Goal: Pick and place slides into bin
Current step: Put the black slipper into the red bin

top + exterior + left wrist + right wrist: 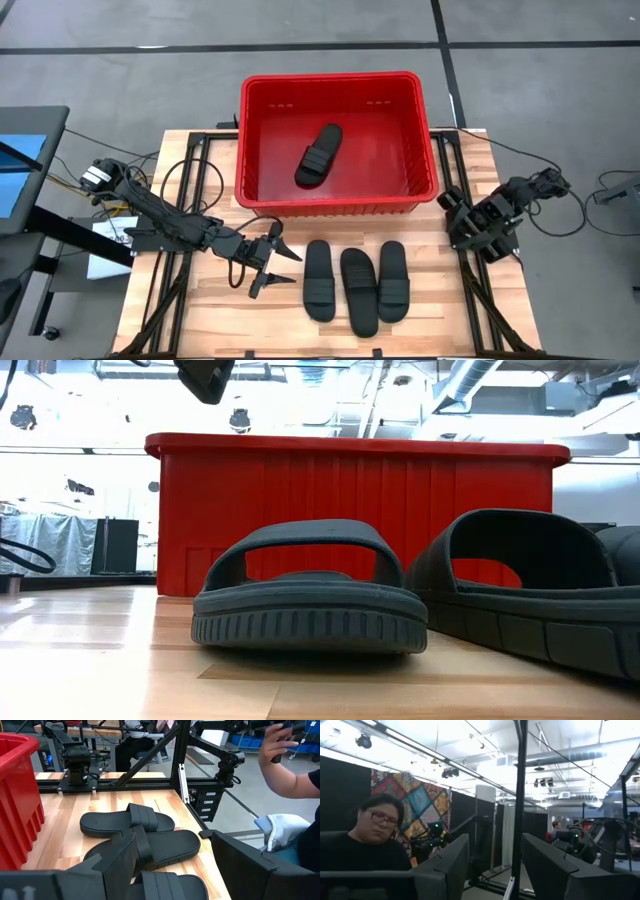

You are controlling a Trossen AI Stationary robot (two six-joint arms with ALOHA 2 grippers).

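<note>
The wooden table point(200, 330) carries everything, and the red bin point(338, 205) takes up its far half, well beyond the left gripper point(272, 262) and off to its right. In the low view the bin point(360, 520) stands as a red wall behind the footwear. One black slide in the bin point(319, 154) lies tilted on the floor of it, clear of the walls.

The left arm reaches in across the near left part of the table and its gripper is held well above the wood with its two fingers partly open, holding nothing. Just to the right of that gripper three slides lie side by side in a row on the wood, in front of the bin. The nearest slide point(320, 279) is just beside the open fingers but not touching them; the middle slide point(360, 290) sits a little closer to the table's front edge; the farthest slide point(393, 280) lies beyond it. From the left wrist these three show ahead of the dark fingers point(120, 860), straps up.

The right gripper point(462, 212) waits folded at the table's right edge, near the bin's right corner, its fingers point(455, 865) apart and empty, aimed out at the room. A person point(365, 840) is out there beyond the table.
</note>
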